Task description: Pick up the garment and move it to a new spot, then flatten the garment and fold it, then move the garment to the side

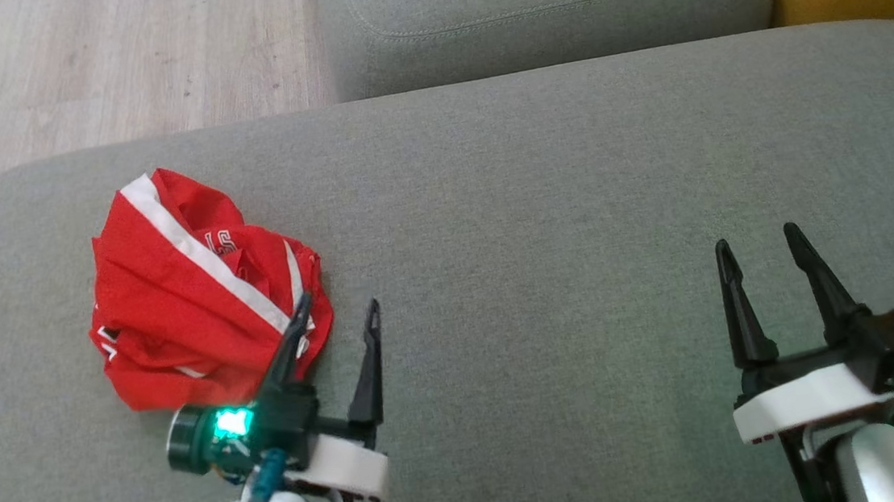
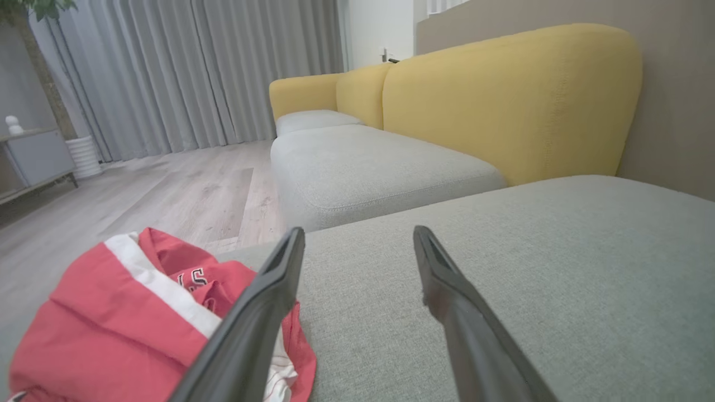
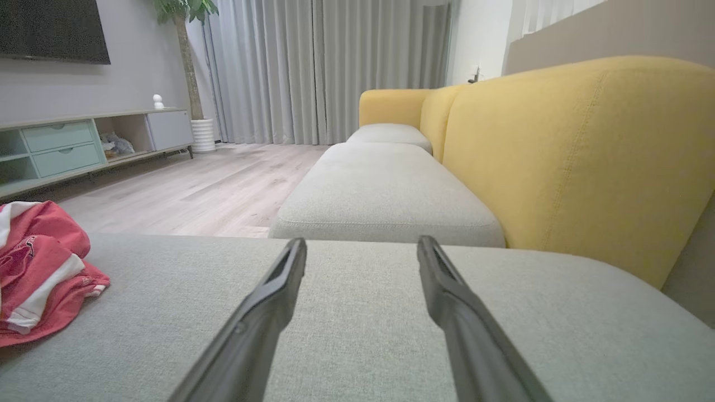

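The garment point(image 1: 193, 305) is lying crumpled in a loose heap at the left middle of the head view, sitting on the grey sofa cushion point(image 1: 575, 232) near its left edge. It is showing red fabric crossed by white stripes, with part of some lettering peeking from the folds near its top.

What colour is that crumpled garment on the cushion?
The garment is red with white stripes, clearest in the head view.

Grey sofa seat point(image 3: 357, 312), yellow backrest point(image 3: 575, 156), grey curtains point(image 3: 329, 67), wood floor point(image 3: 212, 190).
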